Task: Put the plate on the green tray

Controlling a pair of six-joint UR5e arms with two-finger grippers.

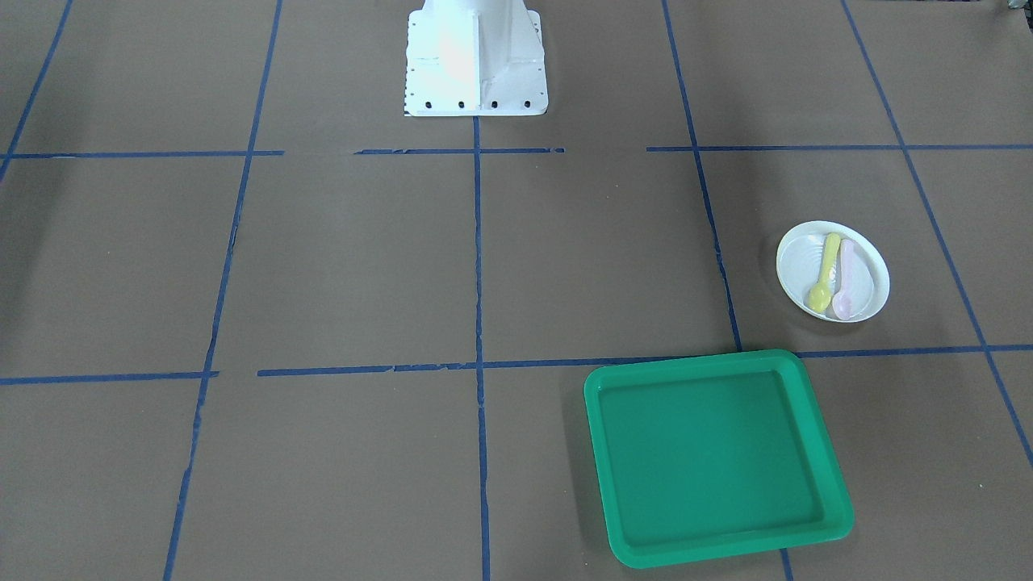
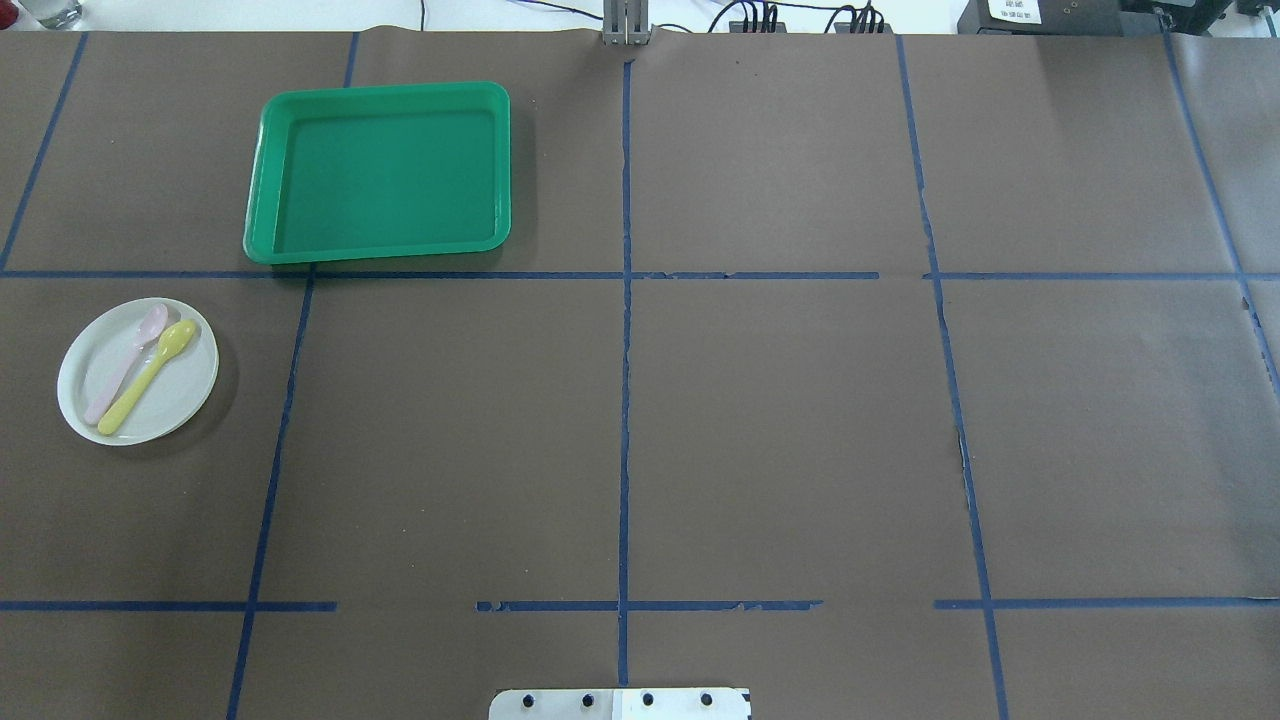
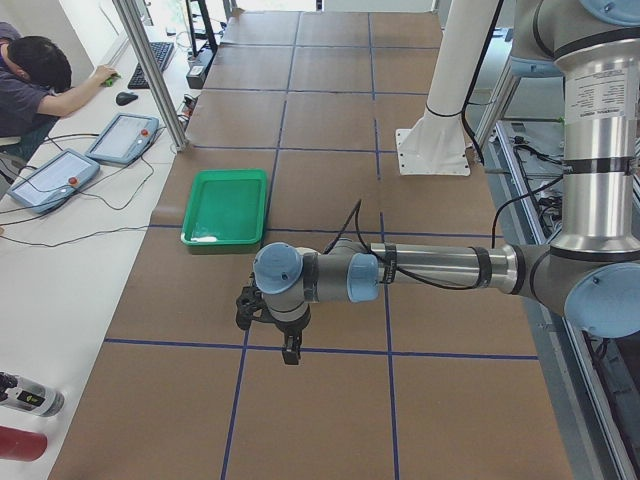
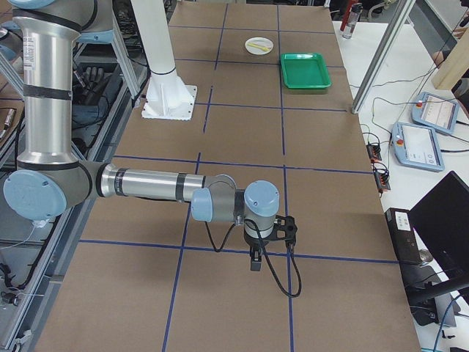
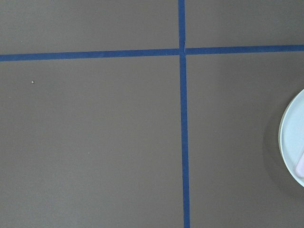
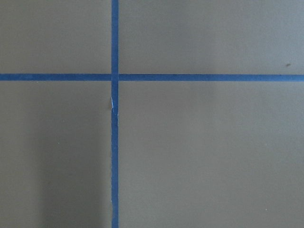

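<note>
Green tray (image 1: 714, 452) lies flat on the table (image 1: 363, 266). Plate (image 1: 795, 258), holding a yellow spoon (image 1: 825, 274) and a pink spoon (image 1: 846, 278), sits near its corner, not touching. Left gripper (image 3: 290, 350), right gripper (image 4: 255, 262): opening cannot be determined.

We see a yellow spoon (image 2: 143, 384) and a pink spoon (image 2: 124, 365) lying side by side. Blue tape (image 2: 625, 400) grids the brown worktop (image 2: 780, 430); beside it an operator (image 3: 30, 90) leans over a desk (image 3: 60, 270).

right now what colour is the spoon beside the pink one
Yellow spoon; overhead view shows it best.
</note>
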